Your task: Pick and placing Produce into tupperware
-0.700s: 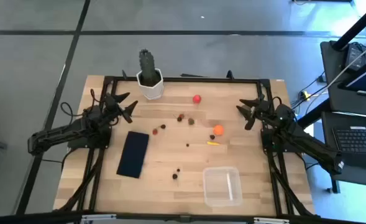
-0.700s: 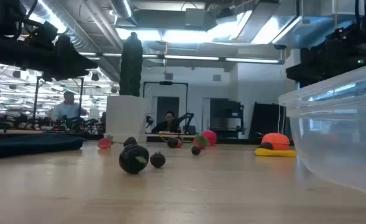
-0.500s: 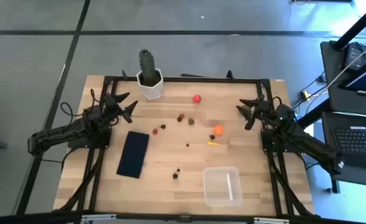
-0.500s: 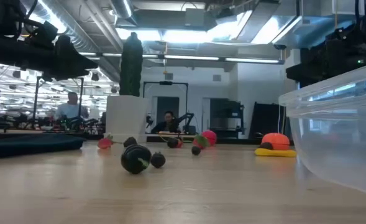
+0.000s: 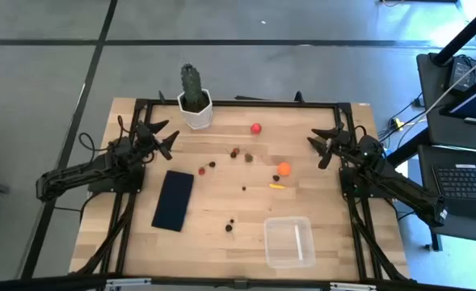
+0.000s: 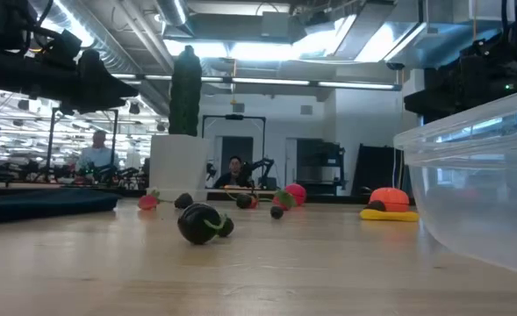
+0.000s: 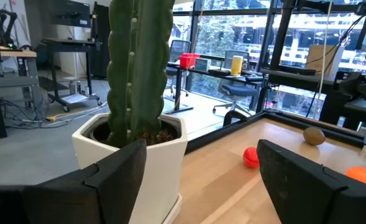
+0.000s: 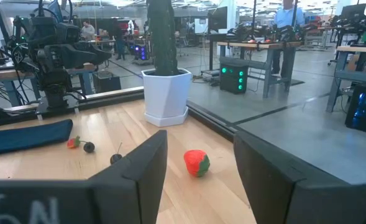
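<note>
Left wrist cam is mostly filled by a tall green cactus (image 7: 139, 62) sitting upright in a white faceted pot (image 7: 139, 165), right at the edge of the wooden table (image 7: 232, 180). The left gripper (image 7: 198, 177) has its two dark fingers (image 7: 117, 174) spread wide with nothing between them. Further out on the wood there's a red ball (image 7: 250, 157), a brownish piece (image 7: 314, 135), and an orange ball (image 7: 364, 175) partly hidden behind one finger. Desks and chairs fill the room behind.

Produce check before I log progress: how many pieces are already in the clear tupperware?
0. The tupperware looks empty; the red ball, orange ball and yellow piece lie on the table.
</note>
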{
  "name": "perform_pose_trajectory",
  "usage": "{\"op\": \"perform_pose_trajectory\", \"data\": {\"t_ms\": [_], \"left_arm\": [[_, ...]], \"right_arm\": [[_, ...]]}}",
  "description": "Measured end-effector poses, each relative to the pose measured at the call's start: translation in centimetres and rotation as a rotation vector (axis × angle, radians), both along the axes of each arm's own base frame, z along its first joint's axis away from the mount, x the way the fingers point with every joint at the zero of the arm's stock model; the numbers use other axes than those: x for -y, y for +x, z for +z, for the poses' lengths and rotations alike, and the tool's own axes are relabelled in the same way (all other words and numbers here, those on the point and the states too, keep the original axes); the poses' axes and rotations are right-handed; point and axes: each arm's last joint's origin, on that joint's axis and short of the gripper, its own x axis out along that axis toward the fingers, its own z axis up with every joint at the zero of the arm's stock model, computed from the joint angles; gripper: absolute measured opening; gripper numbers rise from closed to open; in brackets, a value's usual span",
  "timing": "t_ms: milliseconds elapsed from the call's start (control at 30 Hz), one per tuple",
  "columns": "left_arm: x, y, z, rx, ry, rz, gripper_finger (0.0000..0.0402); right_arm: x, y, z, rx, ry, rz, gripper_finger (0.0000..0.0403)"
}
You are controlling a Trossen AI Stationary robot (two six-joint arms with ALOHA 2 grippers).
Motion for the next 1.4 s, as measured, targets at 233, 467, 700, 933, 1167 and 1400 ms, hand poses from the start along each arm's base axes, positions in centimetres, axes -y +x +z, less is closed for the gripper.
{"op": "perform_pose_trajectory", "data": {"t_ms": [233,467,700,933,1167,1400], "left_arm": [[0.00,0.00,0.00,0.000,0.000,0.000,0.0298],[0.00,0.00,-0.01,0.000,0.000,0.000,0.0298],[0.00,0.00,0.00,0.000,0.000,0.000,0.0298],[0.00,0.00,0.00,0.000,0.000,0.000,0.0298],[0.00,0.00,-0.01,-0.001,0.000,0.000,0.0298],[0.00,0.00,-0.01,0.000,0.000,0.000,0.0298]], "right_arm": [[0.00,0.00,0.00,0.000,0.000,0.000,0.0188],[0.00,0.00,0.00,0.000,0.000,0.000,0.0188],[0.00,0.00,-0.01,0.000,0.000,0.000,0.0188],[0.00,0.00,0.00,0.000,0.000,0.000,0.0188],[0.00,0.00,0.00,0.000,0.000,0.000,0.0188],[0.00,0.00,0.00,0.000,0.000,0.000,0.0188]]}}
